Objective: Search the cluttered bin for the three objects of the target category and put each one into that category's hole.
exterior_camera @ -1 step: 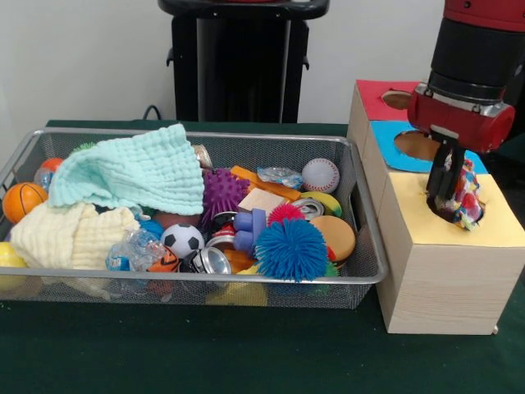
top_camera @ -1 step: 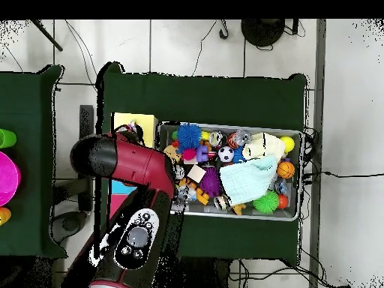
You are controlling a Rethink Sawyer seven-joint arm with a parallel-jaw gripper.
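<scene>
Fingers (exterior_camera @ -1 step: 447, 187) clenched on a multicoloured crinkly bag (exterior_camera @ -1 step: 464, 197), held at the yellow hole (exterior_camera @ -1 step: 443, 209) in the wooden box (exterior_camera @ -1 step: 439, 283).

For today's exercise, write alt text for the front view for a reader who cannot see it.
A red and black robot arm lowers its gripper, holding a multicoloured crinkly packet, at the hole in the yellow top of a wooden box. Left of the box, a wire mesh bin overflows with balls, cloths and cans.
</scene>
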